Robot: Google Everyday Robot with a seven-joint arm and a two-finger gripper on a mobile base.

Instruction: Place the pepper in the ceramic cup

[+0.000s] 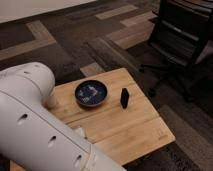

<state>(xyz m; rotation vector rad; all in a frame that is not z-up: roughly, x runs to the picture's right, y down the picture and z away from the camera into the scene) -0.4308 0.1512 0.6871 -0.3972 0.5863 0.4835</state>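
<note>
My white arm (35, 125) fills the lower left of the camera view and covers the left part of the wooden table (130, 132). My gripper is not in view; it lies somewhere past the arm's white body. The orange pepper and the white ceramic cup are hidden or out of view.
A dark blue shallow bowl (90, 93) sits near the table's middle. A small black upright object (124, 98) stands just right of it. A black office chair (182, 40) stands on the carpet at the upper right. The table's front edge runs along the lower right.
</note>
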